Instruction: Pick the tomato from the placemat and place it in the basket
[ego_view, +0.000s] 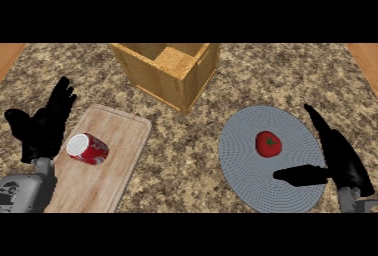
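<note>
Tomato (268, 144) sits on the placemat (244, 165), a bit above mat centre, stem side up, nothing touching it. Right hand (341, 162) is just right of it, over the mat's right edge: fingers straight and pointing up-view, thumb stuck out left below the tomato. Hand is spread, holding nothing, and there's a visible gap between it and the tomato. Looks like the pre-grasp approach; the pick is not yet done.

Left hand (43, 125) rests at the view's left, fingers straight and up, beside the cutting board (111, 165). A red can (87, 149) stands upright on the board. Neither matters for this task.

Basket (168, 70) is up-view and left of the mat, well apart from the tomato, open top, tall wooden walls.

Risks from here, as I judge them:
- Tomato is round and probably smooth. If the fingers close off-centre or the thumb hits first, it gets nudged and rolls across the mat instead of seating in the palm.
- View is steep top-down, so hand height over the mat can't be read. Closing too high just clips the top.
- Tall basket walls: a low carry path would knock the tomato or knuckles into the near corner. Needs lift before the traverse.
- Releasing at the rim rather than over the opening could bounce it onto the counter (192, 145).
</note>
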